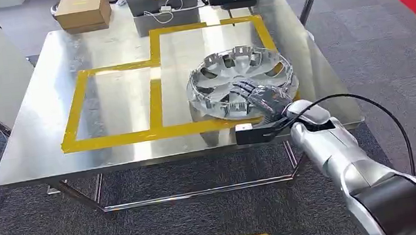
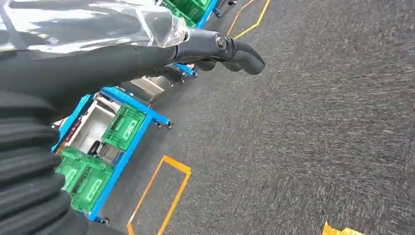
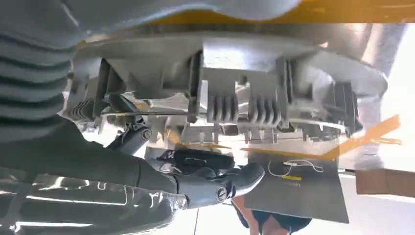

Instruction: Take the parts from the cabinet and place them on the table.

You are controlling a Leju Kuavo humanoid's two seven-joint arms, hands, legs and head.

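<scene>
Now my right hand point(image 1: 263, 100) rests on the round silver plastic wheel cover point(image 1: 241, 80), which lies inside-up on the steel table point(image 1: 37, 143) near its right edge, within the right-hand yellow tape rectangle point(image 1: 153, 47). My dark fingers point(image 1: 248, 92) reach over the cover's near rim onto its ribbed inner face; the right wrist view shows my thumb point(image 3: 230, 182) under the rim, so I judge the hand is gripping the cover rather than releasing it. To finish this placing well, I should confirm the cover sits flat inside the tape, then spread the fingers gently and draw back toward the near edge without dragging the rim. My right forearm comes in low from the near right corner, wrist nearly level. My left hand point(image 2: 147, 44) hangs above grey carpet, its fingers curled in and holding nothing.
</scene>
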